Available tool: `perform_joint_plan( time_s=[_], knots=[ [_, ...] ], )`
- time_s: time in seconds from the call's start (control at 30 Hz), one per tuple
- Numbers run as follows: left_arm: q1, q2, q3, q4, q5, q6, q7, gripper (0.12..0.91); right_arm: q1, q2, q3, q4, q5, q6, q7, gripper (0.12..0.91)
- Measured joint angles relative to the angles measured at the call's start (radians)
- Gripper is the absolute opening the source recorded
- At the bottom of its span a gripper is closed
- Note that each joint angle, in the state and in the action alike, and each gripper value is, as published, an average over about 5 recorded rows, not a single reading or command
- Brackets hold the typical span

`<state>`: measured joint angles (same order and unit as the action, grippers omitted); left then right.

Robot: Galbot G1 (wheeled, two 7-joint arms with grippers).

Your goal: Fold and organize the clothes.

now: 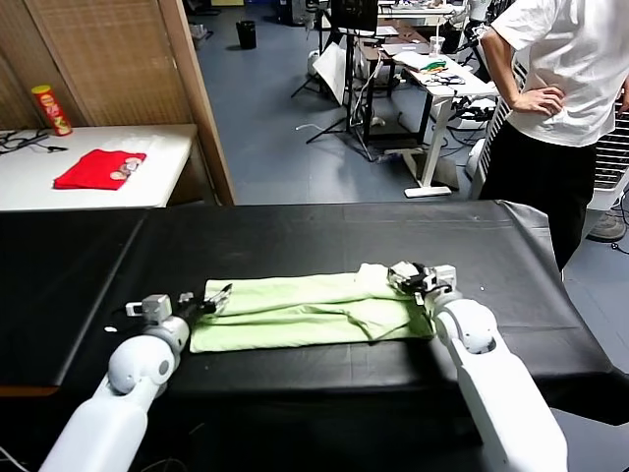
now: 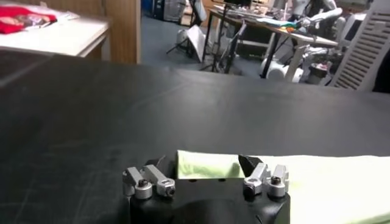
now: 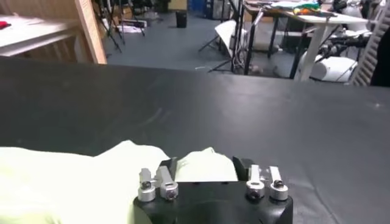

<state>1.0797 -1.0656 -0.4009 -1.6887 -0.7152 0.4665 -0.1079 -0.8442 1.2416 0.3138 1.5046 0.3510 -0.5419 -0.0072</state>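
We see one pale green shirt point(image 1: 305, 313) lying on the black table point(image 1: 295, 246), folded into a long flat band. It lies near the front edge of the table, about in the middle between the left and the right edge, and its long side runs along that front edge.

There are two grippers, one at each short end of the shirt. The left gripper point(image 1: 209, 301) is at the left end of the band; in the left wrist view its two fingers point(image 2: 248, 163) stand apart, with the corner of the cloth between them, and we cannot tell if they press the cloth. The right gripper point(image 1: 418, 279) is at the right end, over a small raised lump of cloth. In the right wrist view its fingers point(image 3: 168, 167) also stand apart on both sides of this lump, and again we cannot tell if it is held.

Behind the black table, on the left, there is one white table point(image 1: 88, 182). On it lies one red folded cloth point(image 1: 98, 168) and stands one tall can point(image 1: 50, 109). One person in a white T-shirt point(image 1: 565, 69) stands beyond the far right corner.
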Motion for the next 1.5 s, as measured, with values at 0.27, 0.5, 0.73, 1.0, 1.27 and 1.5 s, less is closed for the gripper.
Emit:
perform_joint_plan(
  time_s=[0.27,0.5,0.73,1.0,1.27,1.5],
  knots=[
    [0.001,-0.025,-0.007,0.022,0.069,-0.035,-0.015,0.147,-0.024,0.054,0.02,0.005,-0.038,0.04,0.041,0.176],
    [-0.004,-0.04,-0.011,0.027,0.135,-0.045,-0.01,0.137,-0.052,0.071,0.031,0.036,-0.039,0.052,0.009,0.236],
    [0.01,-0.03,-0.031,0.001,0.145,-0.053,0.001,0.364,-0.098,0.025,0.052,0.121,-0.021,0.055,-0.022,0.603],
    [0.074,-0.025,-0.092,-0.065,0.112,-0.061,0.003,0.761,-0.176,-0.041,0.08,0.239,0.003,0.061,-0.035,0.796],
    [0.189,-0.068,-0.16,-0.101,0.078,-0.064,0.01,0.798,-0.21,-0.052,0.076,0.307,0.005,0.064,-0.039,0.798],
    [0.233,-0.105,-0.171,-0.109,0.115,-0.07,0.012,0.678,-0.211,-0.057,0.075,0.328,0.005,0.068,-0.045,0.798]
  ],
)
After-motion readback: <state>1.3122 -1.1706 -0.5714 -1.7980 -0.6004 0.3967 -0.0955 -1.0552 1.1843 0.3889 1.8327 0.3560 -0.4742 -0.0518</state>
